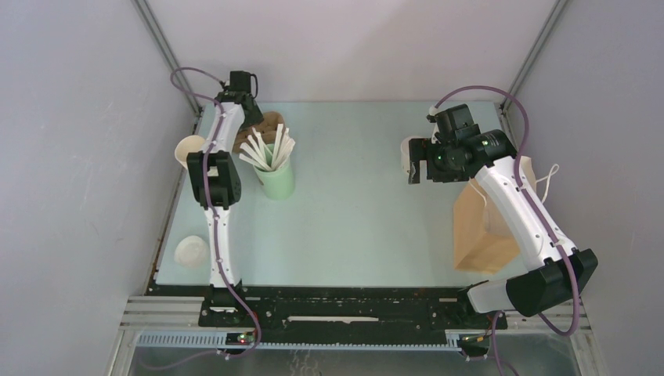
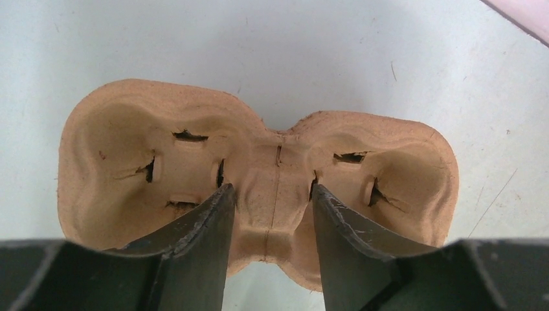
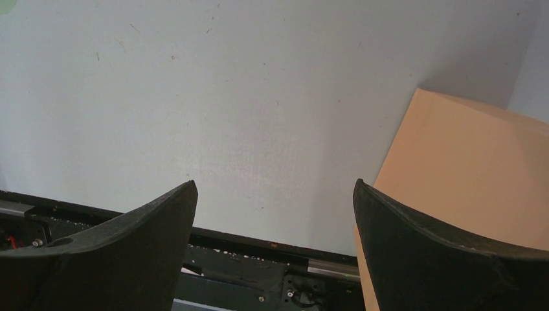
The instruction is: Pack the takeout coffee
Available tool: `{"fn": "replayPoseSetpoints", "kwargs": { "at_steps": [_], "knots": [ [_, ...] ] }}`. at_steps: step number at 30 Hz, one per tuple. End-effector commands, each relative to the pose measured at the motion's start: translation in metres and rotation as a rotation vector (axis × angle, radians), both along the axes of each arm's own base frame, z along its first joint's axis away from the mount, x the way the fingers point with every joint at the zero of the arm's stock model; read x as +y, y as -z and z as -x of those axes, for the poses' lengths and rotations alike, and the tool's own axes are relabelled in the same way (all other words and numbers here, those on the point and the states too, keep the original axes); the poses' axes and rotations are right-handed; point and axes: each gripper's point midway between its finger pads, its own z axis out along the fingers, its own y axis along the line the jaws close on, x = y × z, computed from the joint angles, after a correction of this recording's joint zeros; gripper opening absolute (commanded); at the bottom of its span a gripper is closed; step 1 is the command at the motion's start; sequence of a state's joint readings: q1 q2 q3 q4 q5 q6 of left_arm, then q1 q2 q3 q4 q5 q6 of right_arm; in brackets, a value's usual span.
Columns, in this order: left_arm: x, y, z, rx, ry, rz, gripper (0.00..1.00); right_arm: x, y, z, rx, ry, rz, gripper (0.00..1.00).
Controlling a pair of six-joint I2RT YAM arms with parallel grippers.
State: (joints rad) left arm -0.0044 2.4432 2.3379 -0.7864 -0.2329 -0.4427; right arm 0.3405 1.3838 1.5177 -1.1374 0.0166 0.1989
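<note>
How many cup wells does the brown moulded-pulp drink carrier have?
2. One well lies left of the brown moulded-pulp carrier's centre ridge, the other well right of it; the left claw straddles that ridge.

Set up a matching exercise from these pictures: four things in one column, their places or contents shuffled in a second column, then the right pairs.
Things
1. pulp cup carrier
2. brown paper bag
3. pale green cup
4. round white lid

Places or contents
A. near left corner of the table
B. between the fingers of the left gripper
C. right side, partly under the right arm
D. holds white sticks

Pairs: 1-B, 2-C, 3-D, 4-A
</note>
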Motion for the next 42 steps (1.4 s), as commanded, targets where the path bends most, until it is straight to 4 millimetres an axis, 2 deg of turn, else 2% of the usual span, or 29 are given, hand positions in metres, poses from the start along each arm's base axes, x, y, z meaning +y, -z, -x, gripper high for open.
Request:
{"fn": "replayPoseSetpoints", "kwargs": {
  "at_steps": [1, 5, 10, 14, 19, 21, 24, 26, 28, 29, 31, 32, 33, 34, 35, 36, 38, 41, 42],
  "knots": [
    [0.001, -0.012, -0.004, -0.012, 0.018, -0.033, 0.53, 0.0, -0.01, -0.005, -0.031, 0.005, -0.016, 0.99],
    [0.002, -0.011, -0.001, -0.002, 0.021, -0.047, 0.48, 0.0, -0.011, -0.005, -0.033, 0.005, -0.017, 0.99],
    [0.005, -0.029, -0.004, -0.039, 0.016, -0.064, 0.39, 0.0, -0.011, -0.005, -0.033, 0.005, -0.018, 0.99],
    [0.008, -0.056, -0.005, -0.091, 0.003, -0.078, 0.36, 0.0, -0.012, -0.005, -0.036, 0.005, -0.018, 0.99],
    [0.019, -0.106, 0.01, -0.163, -0.055, -0.12, 0.32, 0.0, -0.015, -0.005, -0.045, 0.003, -0.02, 0.99],
    [0.024, -0.109, 0.013, -0.17, -0.058, -0.129, 0.32, 0.0, -0.015, -0.005, -0.047, 0.003, -0.022, 0.99],
    [0.02, -0.109, 0.013, -0.164, -0.05, -0.002, 0.27, 0.001, -0.016, -0.006, -0.051, 0.002, -0.023, 0.99],
    [0.007, -0.114, 0.009, -0.206, -0.025, 0.104, 0.27, 0.001, -0.018, -0.005, -0.057, 0.002, -0.024, 0.99],
    [0.0, -0.105, 0.006, -0.229, -0.044, 0.248, 0.24, 0.0, -0.017, -0.003, -0.055, 0.002, -0.024, 0.99],
    [0.006, -0.103, 0.01, -0.206, -0.074, 0.213, 0.22, 0.001, -0.017, -0.003, -0.055, 0.001, -0.025, 0.99],
    [0.014, -0.124, 0.018, -0.165, -0.086, -0.039, 0.2, 0.001, -0.019, -0.004, -0.06, -0.001, -0.026, 0.99],
    [0.009, -0.132, 0.019, -0.163, -0.08, -0.113, 0.21, 0.001, -0.019, -0.004, -0.061, -0.001, -0.026, 0.99],
    [-0.003, -0.129, 0.014, -0.176, -0.049, -0.046, 0.22, 0.001, -0.02, -0.004, -0.063, -0.001, -0.027, 0.99],
    [-0.014, -0.119, 0.008, -0.193, -0.032, 0.092, 0.22, 0.002, -0.019, -0.003, -0.062, -0.002, -0.026, 0.99],
    [-0.006, -0.104, 0.007, -0.194, -0.088, 0.217, 0.21, 0.004, -0.02, -0.002, -0.059, -0.012, -0.037, 0.99],
    [0.001, -0.102, 0.009, -0.199, -0.129, 0.234, 0.19, 0.007, -0.02, -0.001, -0.056, -0.021, -0.047, 0.99],
    [0.003, -0.123, 0.01, -0.234, -0.102, 0.094, 0.19, 0.007, -0.021, -0.001, -0.059, -0.023, -0.045, 0.99],
    [-0.018, -0.131, -0.003, -0.281, -0.035, 0.2, 0.18, 0.006, -0.021, -0.001, -0.062, -0.02, -0.042, 0.99],
    [-0.017, -0.132, -0.003, -0.27, -0.055, 0.202, 0.16, 0.007, -0.02, 0.0, -0.058, -0.024, -0.044, 0.99]
  ]
}}
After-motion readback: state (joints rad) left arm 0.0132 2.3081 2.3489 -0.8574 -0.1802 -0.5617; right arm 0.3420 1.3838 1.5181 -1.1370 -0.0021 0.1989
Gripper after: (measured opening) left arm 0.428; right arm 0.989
